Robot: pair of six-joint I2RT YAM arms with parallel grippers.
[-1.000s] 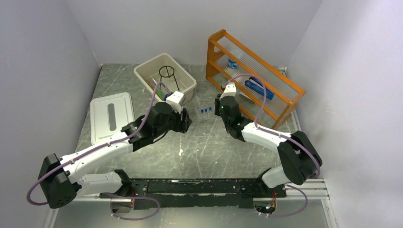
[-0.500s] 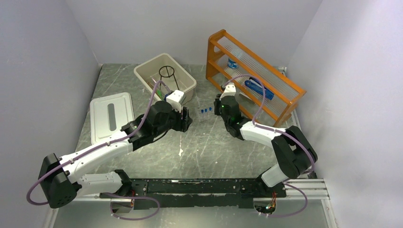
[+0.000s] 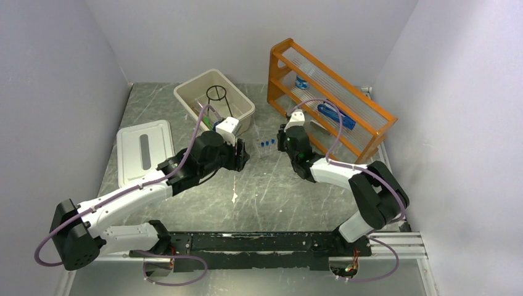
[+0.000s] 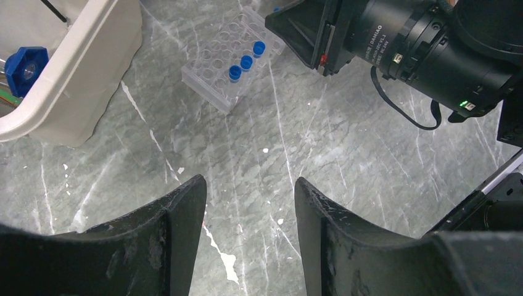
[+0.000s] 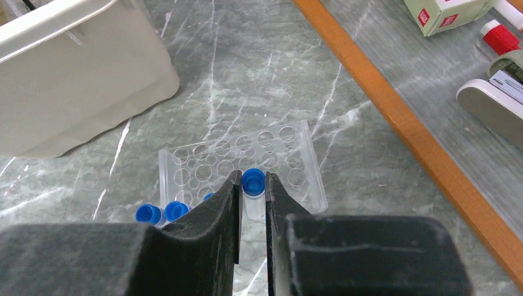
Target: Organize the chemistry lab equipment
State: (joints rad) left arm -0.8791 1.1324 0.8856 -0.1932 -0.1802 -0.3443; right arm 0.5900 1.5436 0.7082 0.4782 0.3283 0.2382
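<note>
The clear tube rack (image 3: 266, 148) (image 4: 233, 61) (image 5: 285, 161) stands on the marble table between my two grippers. Three blue-capped test tubes (image 4: 247, 61) sit in a row in it. My right gripper (image 5: 253, 180) (image 3: 281, 143) is shut on another blue-capped test tube (image 5: 253, 182), holding it upright just above the rack's near row. The other three caps (image 5: 161, 213) show left of its left finger. My left gripper (image 4: 250, 185) (image 3: 242, 157) hovers open over bare table left of the rack, nothing between its fingers. A black wire ring stand (image 3: 217, 95) stands in the beige bin (image 3: 185, 94).
The bin's white lid (image 3: 145, 151) lies flat at the left. The orange wooden shelf rack (image 3: 333, 105) stands at the back right, close behind the right gripper, with blue items and small boxes (image 5: 441, 15) on it. The bin wall (image 4: 74, 80) is near the left gripper.
The right arm's elbow has drawn in toward the table's middle, and its gripper has edged slightly down toward the tube rack with the tube still held. The left arm has hardly moved.
</note>
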